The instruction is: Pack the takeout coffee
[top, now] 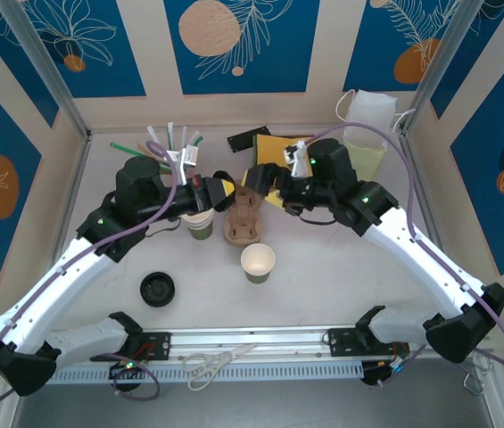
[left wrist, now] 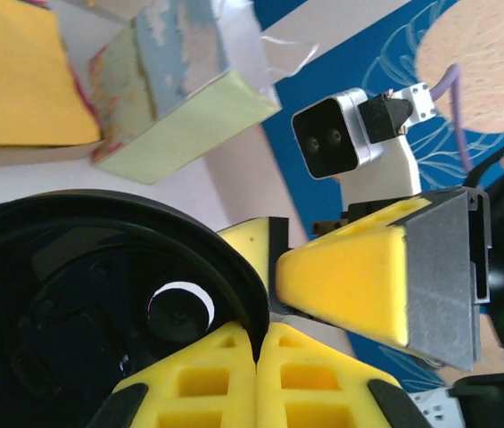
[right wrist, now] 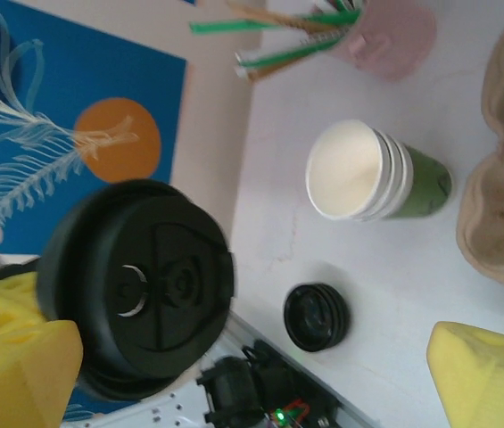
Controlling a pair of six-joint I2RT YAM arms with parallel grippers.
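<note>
While my left claw is pinched tight on the rim of a loose lid, held above the table's middle just left of the cardboard carrier, I see no cup under that black lid. A rim pinch is a thin hold, I judge, so the lid must stay level and the move slow. My right claw stands wide, one finger close beside the lid; I would shut it on the lid's free rim, centred, before the left lets go, then lower straight onto a cup
</note>
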